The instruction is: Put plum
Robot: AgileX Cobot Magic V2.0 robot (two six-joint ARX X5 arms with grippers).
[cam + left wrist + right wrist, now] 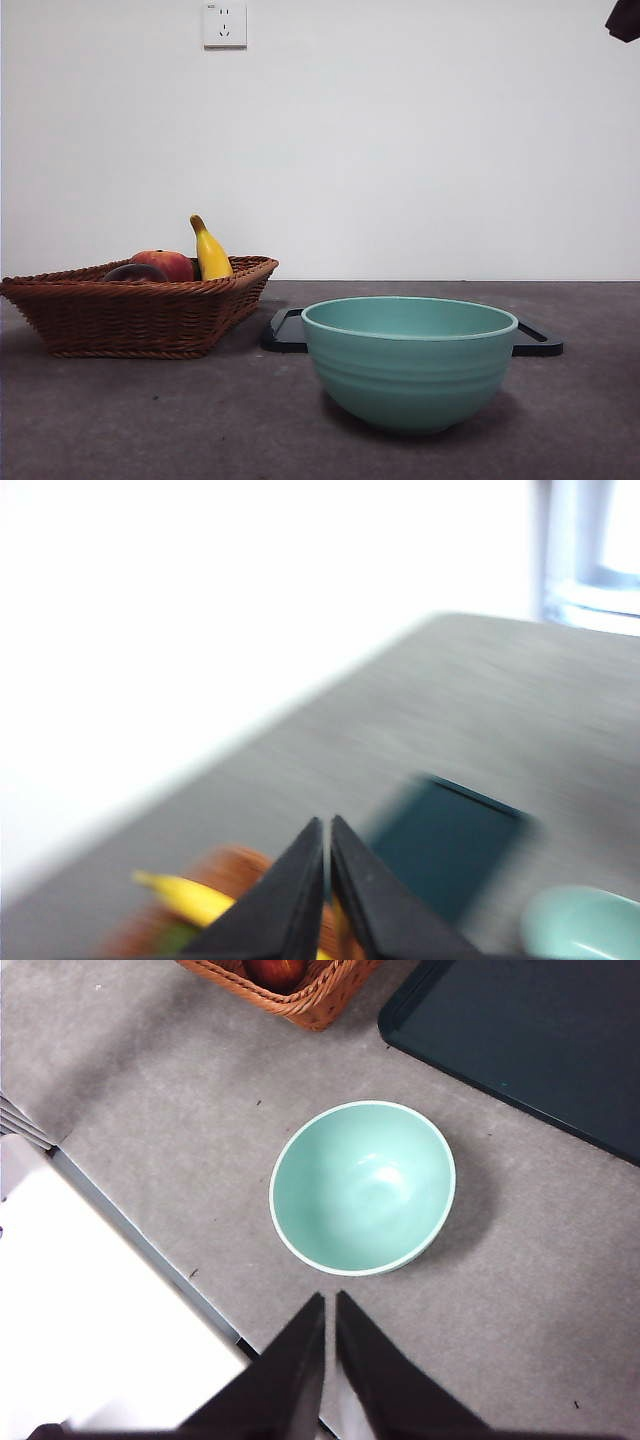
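While both grippers, left (327,825) and right (330,1300), sit closed and empty, plum (133,273) lies low in basket (150,315) at left, wedged against red fruit (166,264); risk: grabbing wrong fruit.

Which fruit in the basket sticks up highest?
The yellow banana: it rises well above the wicker basket rim, while the red fruit and the dark plum sit low beside it.

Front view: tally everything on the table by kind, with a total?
Fruit: 3 (plum, red fruit, banana)
Wicker basket: 1
Teal bowl: 1
Dark tray: 1
Total: 6
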